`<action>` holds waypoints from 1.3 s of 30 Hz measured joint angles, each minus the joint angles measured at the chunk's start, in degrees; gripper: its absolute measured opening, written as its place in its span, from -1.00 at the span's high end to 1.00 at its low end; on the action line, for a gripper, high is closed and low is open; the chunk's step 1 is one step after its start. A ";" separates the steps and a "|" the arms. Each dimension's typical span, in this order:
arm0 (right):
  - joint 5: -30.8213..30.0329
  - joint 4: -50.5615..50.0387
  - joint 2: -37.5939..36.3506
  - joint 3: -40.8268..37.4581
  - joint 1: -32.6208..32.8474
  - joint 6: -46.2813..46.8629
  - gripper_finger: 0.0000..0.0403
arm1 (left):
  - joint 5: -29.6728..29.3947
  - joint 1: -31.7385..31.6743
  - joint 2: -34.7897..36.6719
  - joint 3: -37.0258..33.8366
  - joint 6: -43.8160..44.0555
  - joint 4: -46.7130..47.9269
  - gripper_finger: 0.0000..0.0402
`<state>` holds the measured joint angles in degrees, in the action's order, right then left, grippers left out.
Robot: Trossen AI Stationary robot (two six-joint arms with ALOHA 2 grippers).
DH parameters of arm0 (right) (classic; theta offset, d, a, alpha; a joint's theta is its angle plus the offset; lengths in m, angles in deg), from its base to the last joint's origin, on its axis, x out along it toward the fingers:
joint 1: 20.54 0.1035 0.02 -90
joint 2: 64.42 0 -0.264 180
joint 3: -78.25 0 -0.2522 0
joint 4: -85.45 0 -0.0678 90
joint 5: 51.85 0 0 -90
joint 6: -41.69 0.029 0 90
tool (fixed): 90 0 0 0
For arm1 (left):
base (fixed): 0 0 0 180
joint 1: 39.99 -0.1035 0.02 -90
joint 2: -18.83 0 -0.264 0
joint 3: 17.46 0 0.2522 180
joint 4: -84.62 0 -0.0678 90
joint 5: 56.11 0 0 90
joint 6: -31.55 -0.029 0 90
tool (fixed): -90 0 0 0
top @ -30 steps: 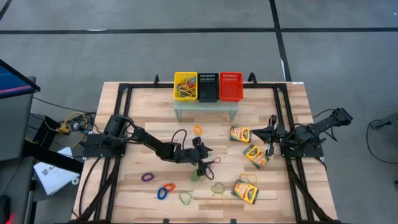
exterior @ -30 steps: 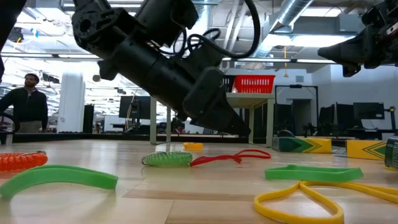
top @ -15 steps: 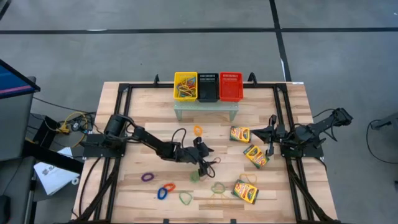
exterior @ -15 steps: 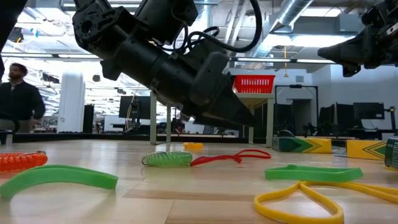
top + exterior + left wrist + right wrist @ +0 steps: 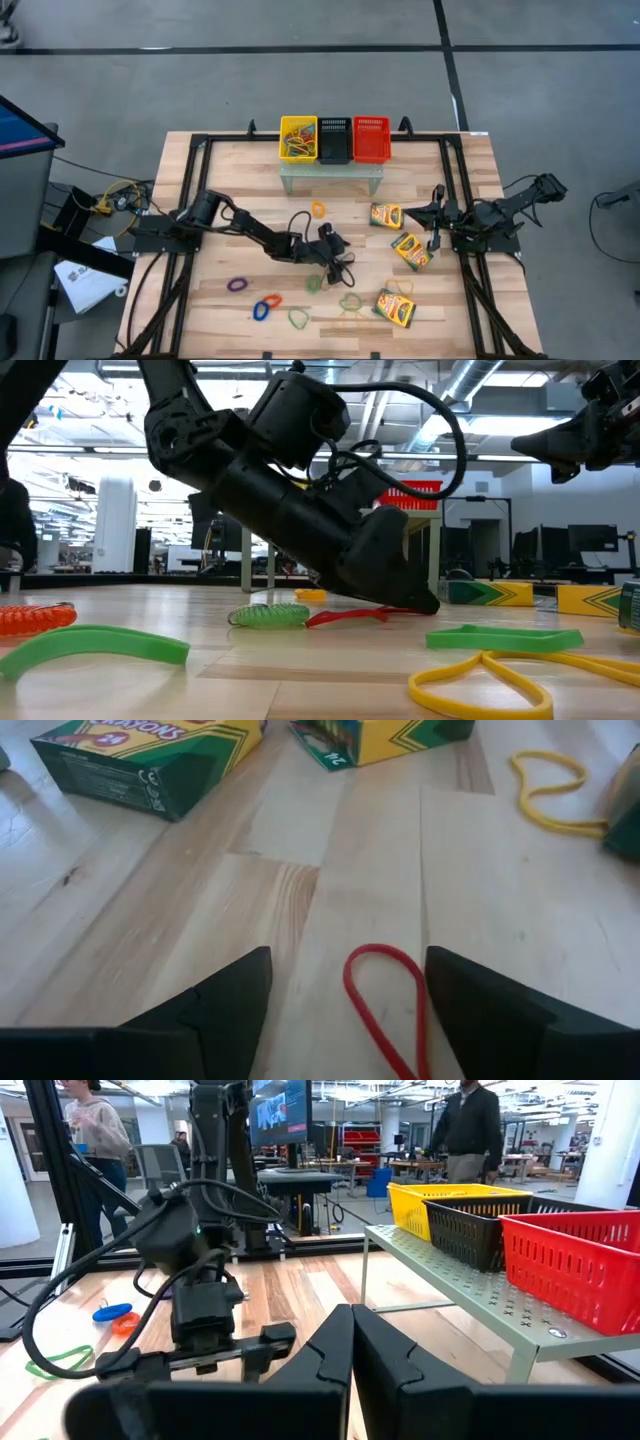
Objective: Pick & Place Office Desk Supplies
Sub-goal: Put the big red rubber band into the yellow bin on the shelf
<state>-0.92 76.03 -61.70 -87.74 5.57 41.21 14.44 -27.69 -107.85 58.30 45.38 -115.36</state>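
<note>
- Left hand (image 5: 345,1000) is down at the surface (image 5: 250,190) mid-front, fingers apart on either side of a red band (image 5: 385,1005); bare wood lies just ahead.
- 2 crayon boxes (image 5: 150,755) beyond are cut off at the frame edge.
- Right hand (image 5: 436,200) waits by the right edge, fingers together.
- Other bands (image 5: 265,303) lie near the front edge.

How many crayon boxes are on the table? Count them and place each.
3, all on the table's right side: one crayon box nearest the baskets, a second just below it by the right arm, a third near the front edge. None appears hidden.
</note>
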 joint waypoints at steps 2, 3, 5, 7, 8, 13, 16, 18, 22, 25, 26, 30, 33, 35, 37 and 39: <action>0.00 0.00 0.00 0.02 0.00 -0.12 0.98 | -0.11 0.00 0.20 0.14 0.02 1.82 -0.27; 0.00 0.00 0.00 0.00 0.02 -0.12 0.98 | -0.07 0.00 0.29 0.17 0.14 2.96 -0.24; 0.00 0.00 0.00 0.02 0.00 -0.12 0.98 | -0.24 0.15 0.43 0.15 0.33 4.23 -0.14; 0.00 0.00 0.00 0.02 0.00 -0.12 0.98 | -0.25 0.15 0.46 0.15 0.92 4.66 -0.01; 0.00 0.00 0.00 0.02 0.02 -0.10 0.98 | -0.26 0.15 0.46 0.13 1.56 4.70 0.05; 0.00 0.00 0.00 0.00 0.02 -0.06 0.98 | -0.34 -0.15 0.79 0.02 3.04 5.45 0.43; 0.00 0.00 0.00 0.00 0.01 0.06 0.98 | -0.21 -0.15 0.83 0.00 3.04 5.44 0.63; 0.00 0.00 0.00 0.01 0.00 0.06 0.98 | 0.07 -0.09 0.83 0.00 3.10 5.42 0.76; 0.00 0.00 0.00 0.01 0.01 0.08 0.98 | 0.41 -0.07 0.99 -0.03 2.97 5.37 0.96; 0.00 0.00 0.00 0.01 0.01 0.08 0.98 | 0.53 0.00 1.26 -0.11 2.76 5.33 0.97; 0.00 0.00 0.00 0.01 0.01 0.08 0.98 | 0.69 -0.01 1.87 -0.13 2.69 5.76 0.97; 0.00 0.00 0.00 0.01 0.00 0.08 0.98 | 0.84 0.00 4.87 -0.47 -0.28 8.90 0.98; 0.02 0.00 0.00 0.00 0.00 0.08 0.98 | 0.80 0.04 8.83 -0.36 -2.27 11.19 0.96; 0.01 0.00 0.00 0.02 0.00 0.08 0.98 | 0.71 0.04 11.34 -0.31 -2.41 13.36 0.94; 0.00 -0.01 0.00 0.01 0.00 0.08 0.98 | 0.83 0.14 12.96 -0.34 -2.43 15.53 0.93; 0.02 -0.02 0.00 0.02 0.01 0.08 0.98 | 2.12 0.22 14.15 -0.35 -2.58 16.93 0.94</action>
<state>-0.90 76.01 -61.70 -87.72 5.58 41.29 16.56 -27.47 -93.70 57.95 42.80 -98.43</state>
